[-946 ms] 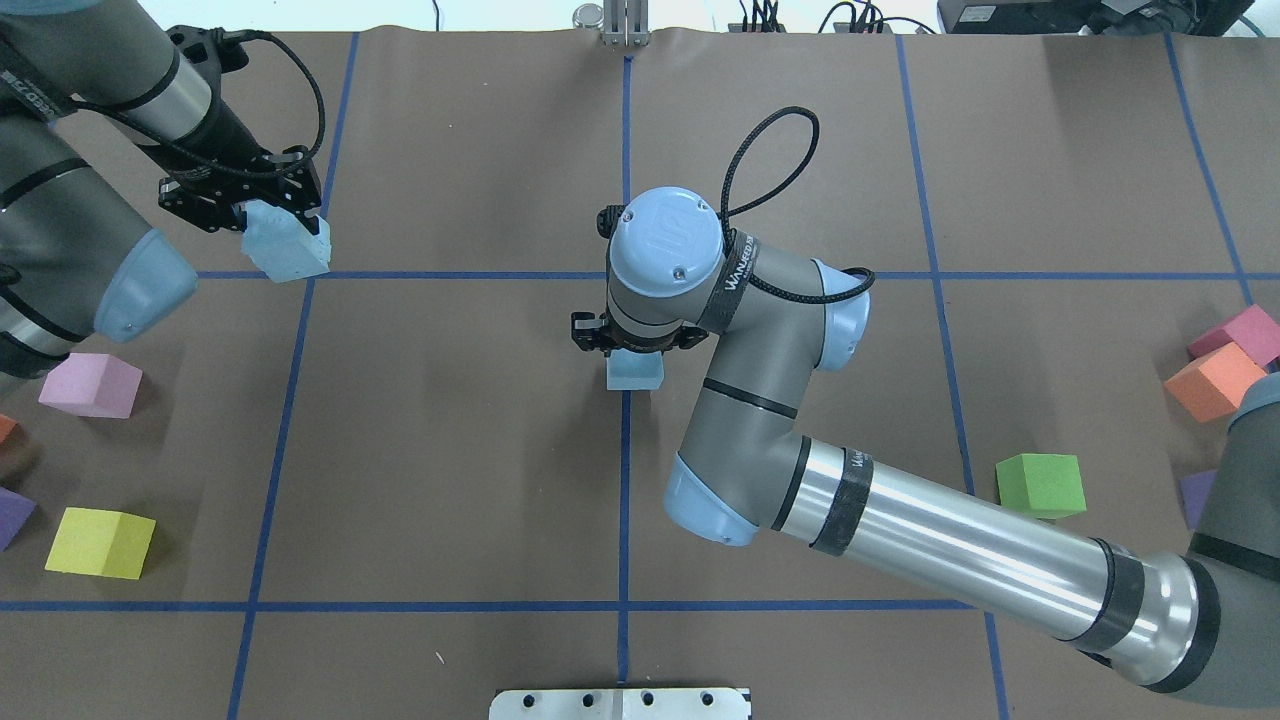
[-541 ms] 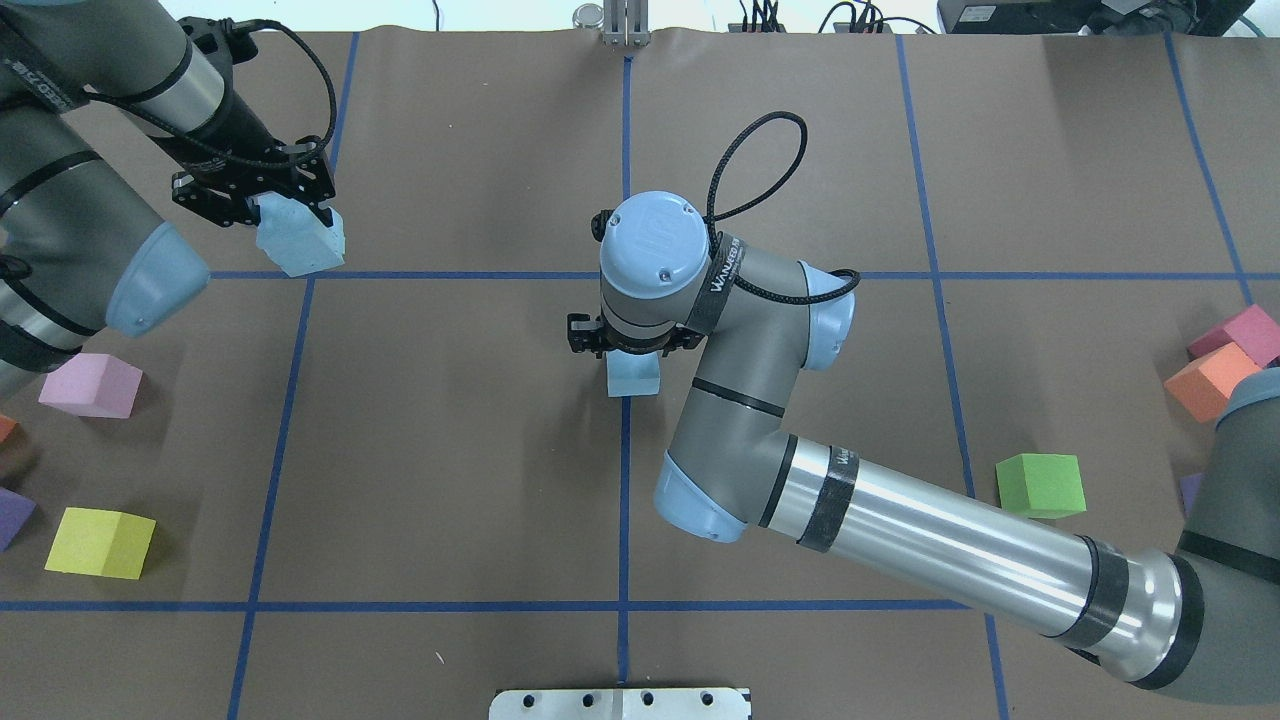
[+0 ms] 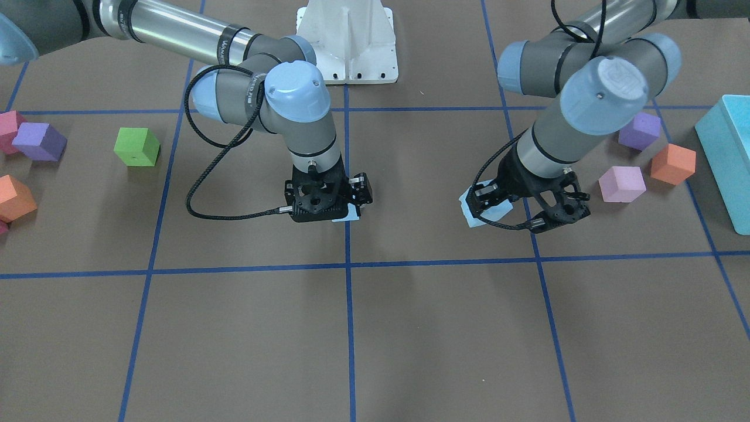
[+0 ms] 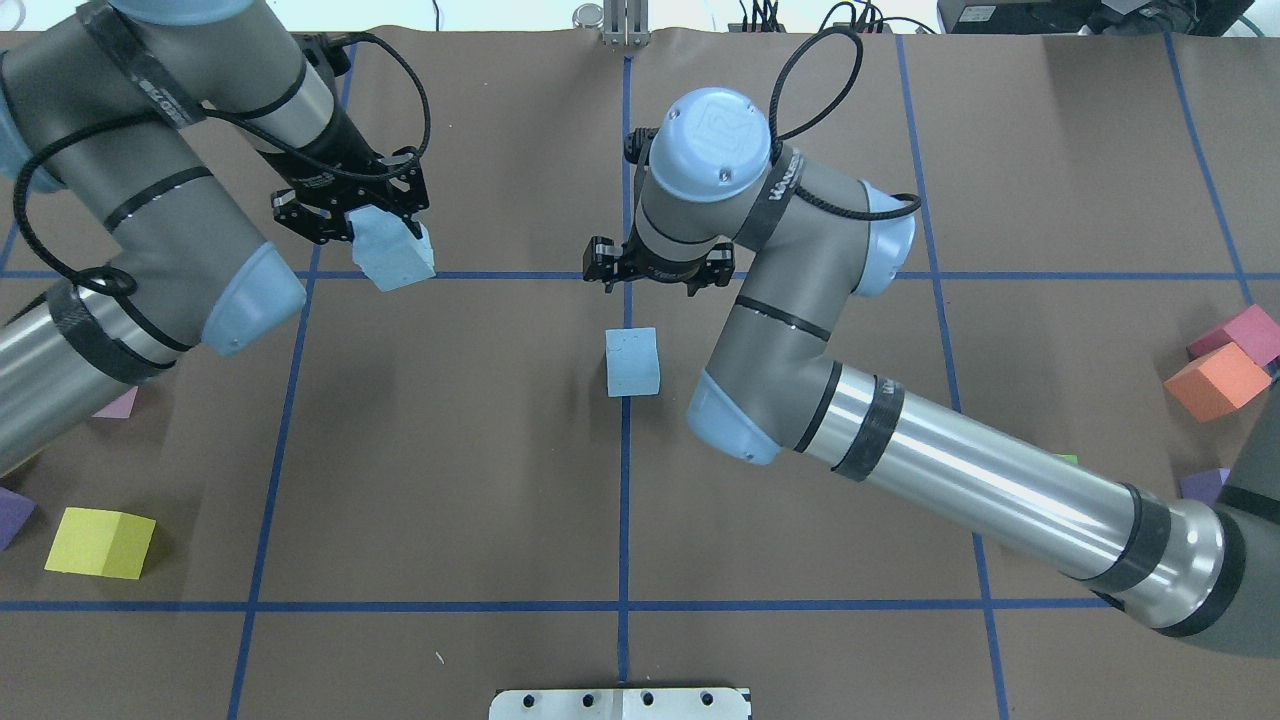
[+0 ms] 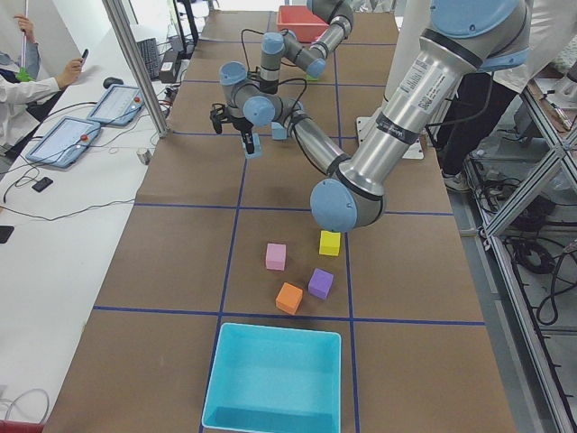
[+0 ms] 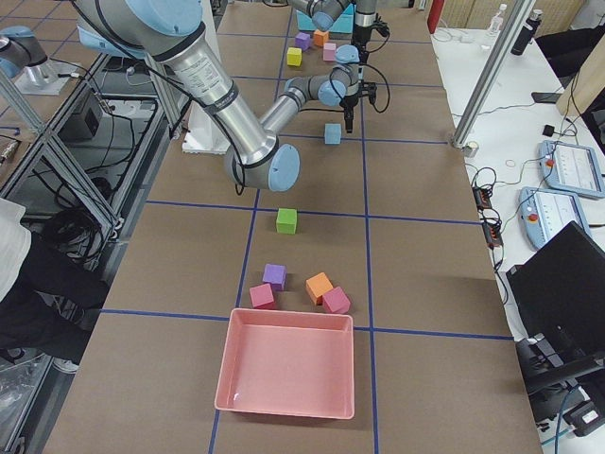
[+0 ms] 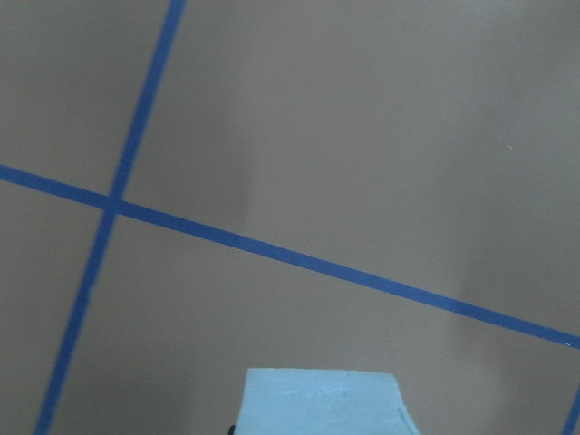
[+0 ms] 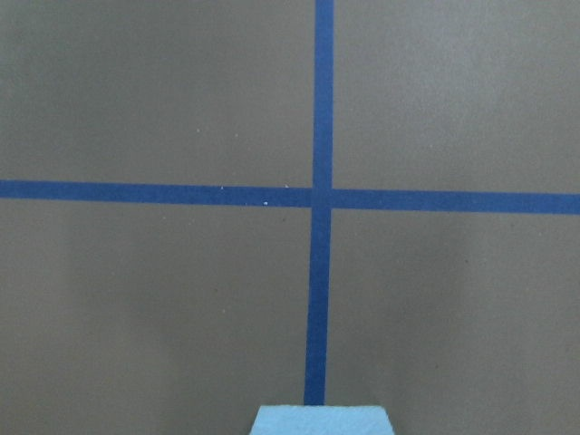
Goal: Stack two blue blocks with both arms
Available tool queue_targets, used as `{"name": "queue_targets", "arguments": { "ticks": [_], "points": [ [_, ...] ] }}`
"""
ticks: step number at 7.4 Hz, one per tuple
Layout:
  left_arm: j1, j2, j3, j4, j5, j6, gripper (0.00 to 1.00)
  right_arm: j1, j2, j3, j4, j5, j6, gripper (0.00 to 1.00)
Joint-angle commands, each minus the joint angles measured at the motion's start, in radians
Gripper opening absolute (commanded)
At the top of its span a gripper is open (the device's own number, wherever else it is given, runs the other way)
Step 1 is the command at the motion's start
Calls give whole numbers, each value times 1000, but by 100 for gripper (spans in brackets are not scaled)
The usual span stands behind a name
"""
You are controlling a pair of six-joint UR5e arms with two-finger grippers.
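Pale sky-blue foam cube (image 4: 397,258) sits pinched and tilted in the left gripper (image 4: 378,225), clear of the brown paper-covered worktop (image 4: 450,480), left of centre toward the far edge. The second pale sky-blue foam cube (image 4: 632,362) rests mid-worktop on the blue tape line (image 4: 625,480). The right gripper (image 4: 657,278) hangs raised above it, jaws apparently spread, holding nothing. That gripper occupies the placement spot, so the arms could clash. A tilted cube set down askew could also slide off or shove the light base cube.
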Motion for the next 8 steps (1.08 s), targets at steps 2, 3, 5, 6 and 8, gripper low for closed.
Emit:
{"name": "queue_targets", "arguments": {
  "ticks": [2, 3, 5, 6, 8],
  "points": [
    [142, -127, 43, 0, 103, -45, 48, 126, -142, 88, 3, 71, -196, 100],
    [200, -173, 67, -2, 182, -42, 48, 149, -158, 86, 3, 99, -209, 100],
    [238, -226, 112, -2, 224, -33, 48, 157, -179, 88, 5, 105, -215, 100],
    [250, -233, 120, -5, 230, -31, 48, 159, -181, 88, 5, 105, -228, 100],
    [282, -308, 215, -18, 281, -39, 48, 159, -190, 88, 5, 102, -228, 100]
  ]
}}
